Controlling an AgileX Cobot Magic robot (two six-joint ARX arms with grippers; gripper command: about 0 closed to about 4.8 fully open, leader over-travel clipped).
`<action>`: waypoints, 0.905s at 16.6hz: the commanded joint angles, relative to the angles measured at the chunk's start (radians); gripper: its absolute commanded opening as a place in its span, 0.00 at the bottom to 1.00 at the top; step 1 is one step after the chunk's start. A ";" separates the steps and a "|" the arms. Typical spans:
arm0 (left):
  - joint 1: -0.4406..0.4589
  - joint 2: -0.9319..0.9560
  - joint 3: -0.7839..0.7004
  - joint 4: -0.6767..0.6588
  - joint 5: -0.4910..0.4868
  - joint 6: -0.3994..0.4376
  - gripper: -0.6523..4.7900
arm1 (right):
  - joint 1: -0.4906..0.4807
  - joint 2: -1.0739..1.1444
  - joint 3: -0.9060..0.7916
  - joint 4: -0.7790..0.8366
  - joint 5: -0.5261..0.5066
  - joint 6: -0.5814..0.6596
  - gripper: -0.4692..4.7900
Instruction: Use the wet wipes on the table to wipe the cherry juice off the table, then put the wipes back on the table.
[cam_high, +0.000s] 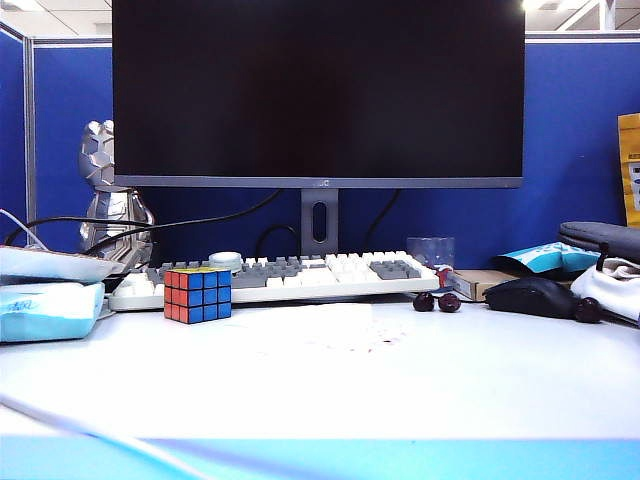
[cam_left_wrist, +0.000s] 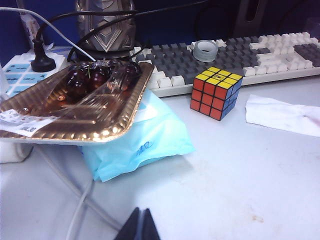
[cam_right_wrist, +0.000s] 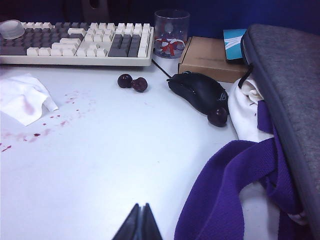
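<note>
Both fingers (cam_left_wrist: 141, 226) (cam_right_wrist: 141, 223) closed — wet wipes (cam_right_wrist: 22, 97) well beyond, untouched.

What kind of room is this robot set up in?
Most likely an office cubicle: a large monitor and keyboard sit on a pale desk, a black mouse lies beside them, and blue partition walls stand behind.

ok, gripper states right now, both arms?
Left gripper: jaws shut, holding nothing, hanging over bare table.
Right gripper: jaws shut, holding nothing, short of the wet wipe.
</note>
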 joint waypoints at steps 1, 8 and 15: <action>0.002 -0.003 -0.001 -0.011 0.004 -0.003 0.12 | 0.000 0.000 -0.002 0.006 -0.001 0.001 0.08; 0.002 -0.003 -0.001 -0.011 0.004 -0.003 0.12 | 0.000 0.000 -0.002 -0.001 -0.003 0.047 0.08; 0.002 -0.003 -0.001 -0.011 0.004 -0.003 0.12 | 0.000 0.033 -0.002 0.003 -0.003 0.249 0.09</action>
